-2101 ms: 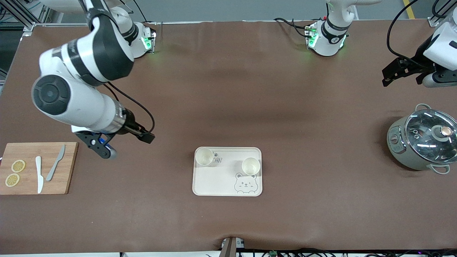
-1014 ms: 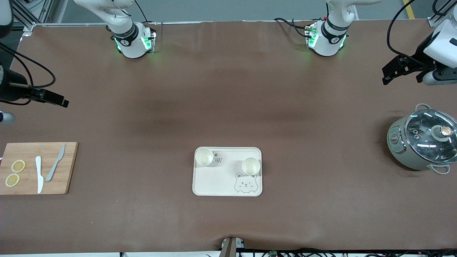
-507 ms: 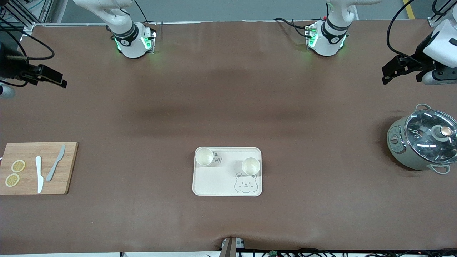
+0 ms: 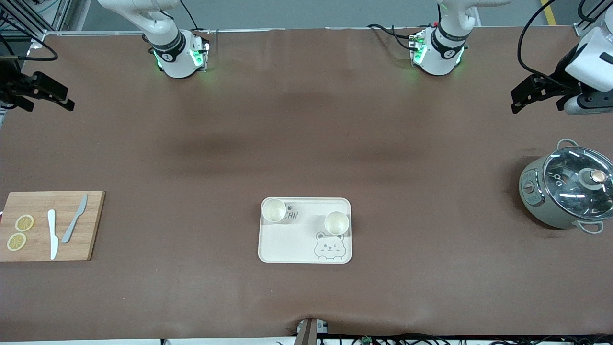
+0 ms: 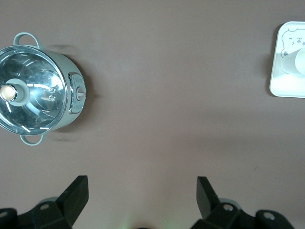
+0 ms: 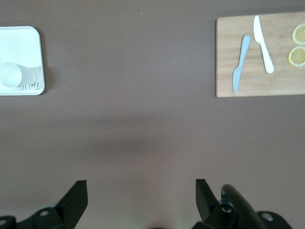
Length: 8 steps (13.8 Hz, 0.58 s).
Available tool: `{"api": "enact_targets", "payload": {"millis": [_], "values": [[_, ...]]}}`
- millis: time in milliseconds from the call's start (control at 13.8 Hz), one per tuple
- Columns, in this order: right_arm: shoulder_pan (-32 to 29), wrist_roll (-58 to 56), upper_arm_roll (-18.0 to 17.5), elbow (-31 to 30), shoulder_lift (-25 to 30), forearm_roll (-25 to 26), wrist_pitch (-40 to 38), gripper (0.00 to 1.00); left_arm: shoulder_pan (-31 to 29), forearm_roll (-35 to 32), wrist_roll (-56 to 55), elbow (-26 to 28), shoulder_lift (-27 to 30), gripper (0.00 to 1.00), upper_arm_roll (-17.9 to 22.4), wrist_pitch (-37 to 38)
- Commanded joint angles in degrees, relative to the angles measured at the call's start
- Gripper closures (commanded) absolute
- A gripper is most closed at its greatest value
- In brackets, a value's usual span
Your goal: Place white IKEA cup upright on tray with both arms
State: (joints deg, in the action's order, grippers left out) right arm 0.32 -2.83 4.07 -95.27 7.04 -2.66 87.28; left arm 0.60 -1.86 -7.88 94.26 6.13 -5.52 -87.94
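Two white cups stand upright on the tray (image 4: 287, 244), open mouths up: one cup (image 4: 274, 210) at the corner toward the right arm's end, farther from the front camera, the other cup (image 4: 336, 223) just above the bear face (image 4: 329, 248); the tray is a flat cream rectangle with rounded corners, and the grey lettering stands beside the first cup; from the tray, toward the right arm's end, a wooden cutting board (image 4: 91, 225) bears a white knife (image 4: 52, 234), a grey knife (image 4: 74, 218) and two lemon slices (image 4: 20, 232); toward the left arm's end sits a grey pot (image 4: 541, 201) under a glass lid (image 4: 577, 179); the right gripper (image 6: 141, 191) and the left gripper (image 5: 142, 188) each hang over bare brown tabletop, fingers spread, holding nothing.
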Motion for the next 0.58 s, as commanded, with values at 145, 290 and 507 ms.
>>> {"api": "enact_targets", "payload": {"millis": [145,290,507], "values": [[0.03,-1.04,-0.47,2.28,-0.54,3.0,0.87,0.0,-0.43,1.07,1.2,-0.83,-0.07,0.0,-0.19,-0.04],[0.21,-1.03,-0.64,2.63,-0.71,3.36,0.96,0.0,-0.6,1.07,1.11,-1.97,-0.51,0.0,-0.01,-0.04],[0.21,-0.77,-0.73,6.48,-2.81,3.36,0.26,0.0,-0.69,0.98,1.11,-2.68,-0.95,0.0,-0.01,0.05]]}}
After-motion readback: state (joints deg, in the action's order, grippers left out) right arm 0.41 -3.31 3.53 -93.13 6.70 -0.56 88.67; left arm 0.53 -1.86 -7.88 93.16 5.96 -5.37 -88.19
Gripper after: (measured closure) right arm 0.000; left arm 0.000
